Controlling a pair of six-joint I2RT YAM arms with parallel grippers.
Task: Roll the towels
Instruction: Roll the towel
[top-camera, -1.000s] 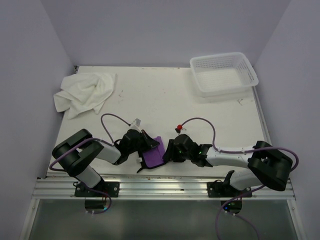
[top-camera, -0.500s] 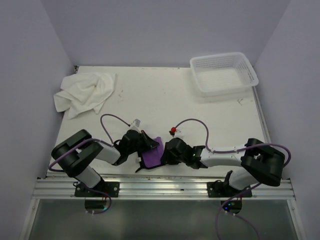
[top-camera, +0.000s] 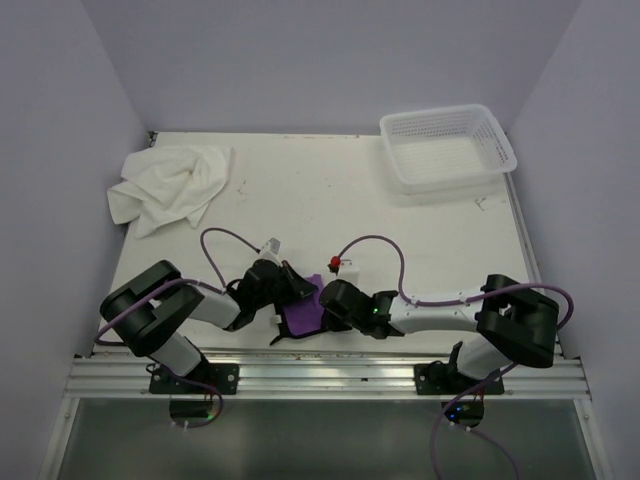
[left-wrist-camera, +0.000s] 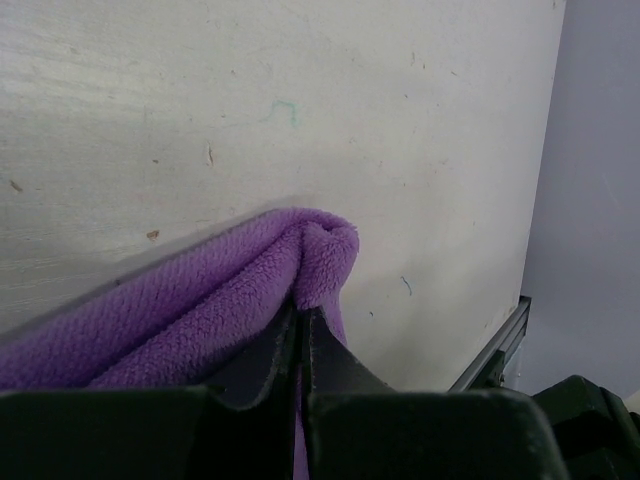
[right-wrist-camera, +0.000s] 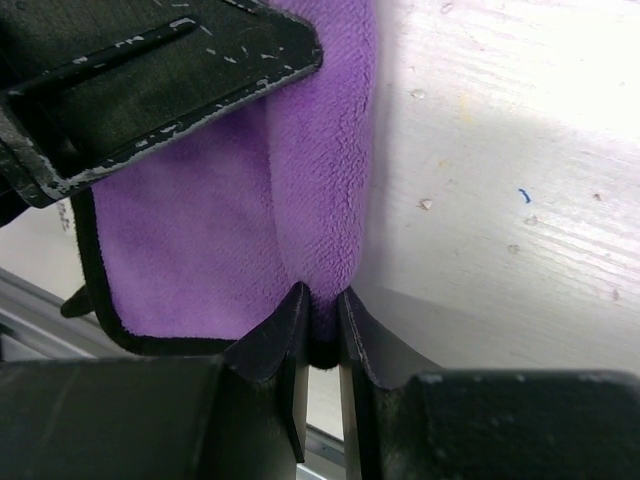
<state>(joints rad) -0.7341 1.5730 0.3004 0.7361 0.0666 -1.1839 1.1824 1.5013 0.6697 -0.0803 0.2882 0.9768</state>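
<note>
The small purple towel (top-camera: 303, 314) with dark edging lies partly folded near the table's front edge, between both arms. My left gripper (top-camera: 296, 290) is shut on a folded ridge of the purple towel (left-wrist-camera: 190, 310), which bulges just past the fingertips (left-wrist-camera: 301, 312). From the right, my right gripper (top-camera: 326, 302) pinches the folded right edge of the purple towel (right-wrist-camera: 210, 230) between its narrow jaws (right-wrist-camera: 322, 308). The left gripper's fingers (right-wrist-camera: 150, 70) cross the top of the right wrist view. Crumpled at the back left lies the large white towel (top-camera: 165, 185).
A white perforated basket (top-camera: 447, 147) stands at the back right corner. The metal rail (top-camera: 330, 378) runs along the table's front edge just below the purple towel. Purple cables (top-camera: 375, 245) arc over both arms.
My right gripper slid left up to the purple towel and narrowed its jaws onto the towel's folded edge. The left gripper kept its grip and place.
</note>
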